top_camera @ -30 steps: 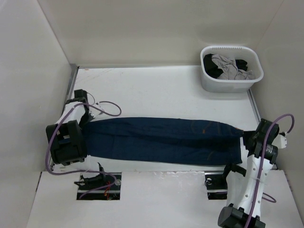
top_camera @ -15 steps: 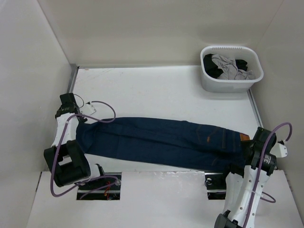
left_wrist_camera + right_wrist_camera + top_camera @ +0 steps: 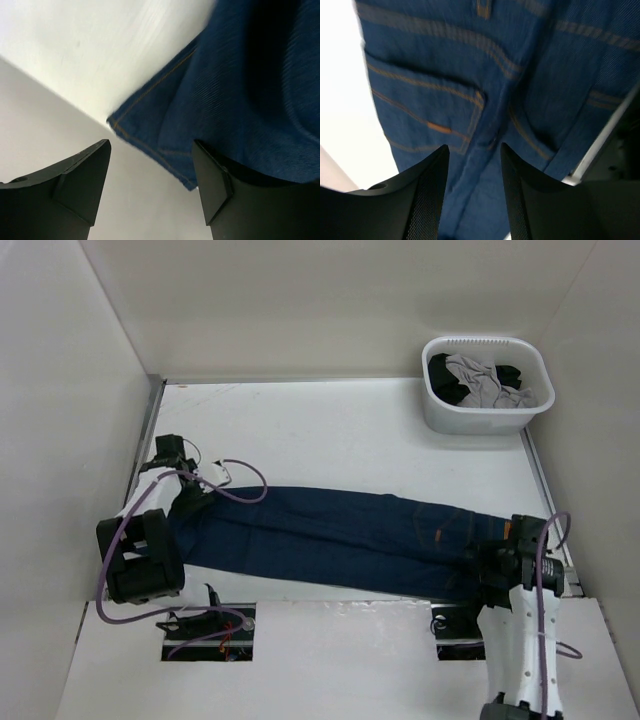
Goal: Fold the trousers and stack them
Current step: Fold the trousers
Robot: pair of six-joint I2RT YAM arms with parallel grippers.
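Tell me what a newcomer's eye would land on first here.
The dark navy jeans stand out first, stretched flat across the near half of the white table, hems to the left and waistband to the right. An arm sits at each end: the left gripper is open by a hem, and the right gripper is open over the waist end. In the far right corner, a white basket holds grey and black garments.

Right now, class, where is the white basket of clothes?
In the top view the white basket stands at the far right corner of the table, beyond the waistband end of the trousers and apart from them.
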